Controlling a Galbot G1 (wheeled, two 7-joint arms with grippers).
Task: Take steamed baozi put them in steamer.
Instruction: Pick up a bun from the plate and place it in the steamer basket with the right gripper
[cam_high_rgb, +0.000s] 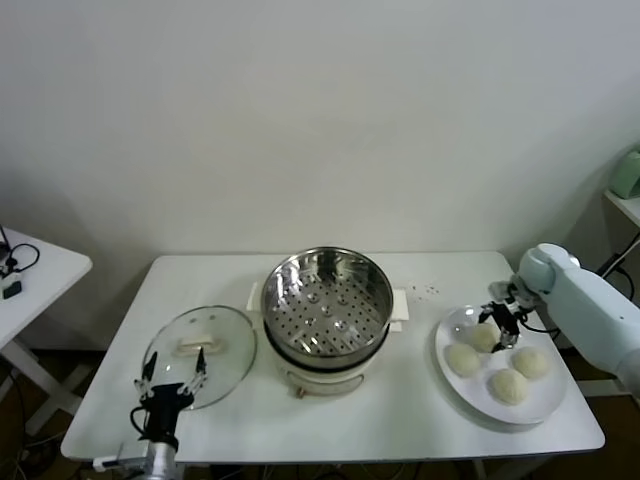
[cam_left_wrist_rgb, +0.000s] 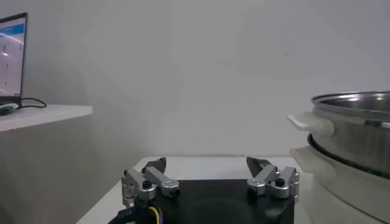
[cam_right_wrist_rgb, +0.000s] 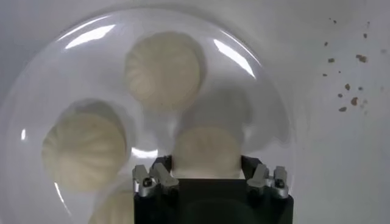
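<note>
- Right gripper (cam_right_wrist_rgb: 206, 159) down on the plate (cam_high_rgb: 462, 387) at the surface's right end, fingers bracketing the back baozi (cam_high_rgb: 485, 337); looks closed on it, contact not fully visible.
- Risk: soft dough squashes or slips out on the lift; a neighbouring baozi (cam_high_rgb: 462, 359) touching it could get dragged.
- Buns smooth, pleated, cream-white; plate glossy.
- Steamer (cam_high_rgb: 327, 300) empty, shiny steel, perforated floor, centre of surface.
- Left gripper (cam_high_rgb: 172, 378) open, idle near the glass lid (cam_high_rgb: 215, 345).

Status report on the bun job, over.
Right gripper down around rear baozi on plate. Left gripper open, idle beside glass lid. Steamer uncovered, no buns inside.
</note>
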